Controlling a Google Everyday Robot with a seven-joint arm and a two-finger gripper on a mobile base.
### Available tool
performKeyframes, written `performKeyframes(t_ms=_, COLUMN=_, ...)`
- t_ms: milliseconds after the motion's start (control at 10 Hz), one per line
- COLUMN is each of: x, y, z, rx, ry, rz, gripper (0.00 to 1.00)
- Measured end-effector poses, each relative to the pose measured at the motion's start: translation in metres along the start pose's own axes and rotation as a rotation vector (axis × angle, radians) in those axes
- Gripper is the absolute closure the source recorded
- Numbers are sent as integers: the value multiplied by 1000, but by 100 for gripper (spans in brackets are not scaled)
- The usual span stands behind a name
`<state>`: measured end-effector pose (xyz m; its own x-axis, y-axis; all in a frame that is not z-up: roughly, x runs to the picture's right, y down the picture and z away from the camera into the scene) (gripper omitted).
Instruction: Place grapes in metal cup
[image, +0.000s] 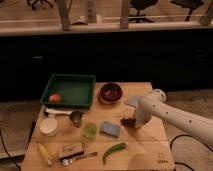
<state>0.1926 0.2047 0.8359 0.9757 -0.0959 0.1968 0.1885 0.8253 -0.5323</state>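
Observation:
The grapes (127, 121) are a small dark cluster lying on the wooden table (150, 150), right of centre. My gripper (133, 122) is at the end of the white arm (175, 117), right at the grapes and partly covering them. The metal cup (76, 118) stands to the left, below the green tray, well apart from the gripper.
A green tray (70, 91) holds an orange-red fruit (55, 98). A dark red bowl (110, 92) sits at the back. A white container (49, 126), translucent green cup (90, 130), blue sponge (110, 129), green pepper (114, 151), corn (45, 153) and utensils lie nearby.

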Motion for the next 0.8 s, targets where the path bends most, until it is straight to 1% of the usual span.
performKeyframes(t_ms=100, x=0, y=0, z=-3, rx=-4, ry=0, rz=-3, gripper=100)
performKeyframes(t_ms=400, x=0, y=-5, z=-18, rx=7, ry=0, rz=-14, gripper=100)
performKeyframes(t_ms=500, x=-2, y=-8, z=-29, rx=16, ry=2, rz=-26, gripper=100)
performKeyframes(t_ms=800, x=-9, y=-14, z=-45, rx=28, ry=8, rz=-63, gripper=100)
